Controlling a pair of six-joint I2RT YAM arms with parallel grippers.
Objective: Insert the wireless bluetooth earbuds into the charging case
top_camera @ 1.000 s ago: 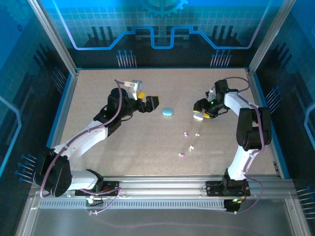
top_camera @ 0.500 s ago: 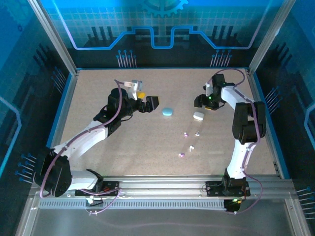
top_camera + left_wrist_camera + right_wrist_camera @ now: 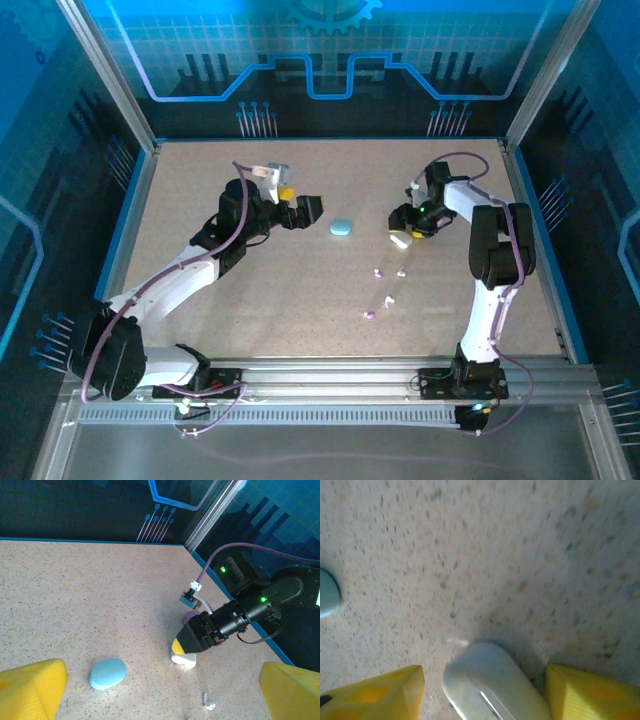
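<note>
Several tiny earbuds lie loose on the table: a pinkish one [image 3: 377,272], white ones [image 3: 401,272] [image 3: 387,300] and another pinkish one [image 3: 368,315]. One white earbud [image 3: 208,702] shows in the left wrist view. My right gripper [image 3: 410,226] [image 3: 484,675] is open and lowered over the closed white case [image 3: 490,685] [image 3: 401,240] [image 3: 183,660], one yellow finger [image 3: 375,692] on each side with a gap. My left gripper [image 3: 306,208] [image 3: 160,700] hovers open, left of the closed light blue case [image 3: 341,228] [image 3: 107,673].
A purple case [image 3: 190,616] sits partly hidden behind the right gripper. The light blue case [image 3: 327,592] peeks in at the left edge of the right wrist view. Blue walls border the speckled table [image 3: 250,290].
The right gripper lifted back off the white case, leaving it on the table, then came down over it again. The left arm stayed still.
</note>
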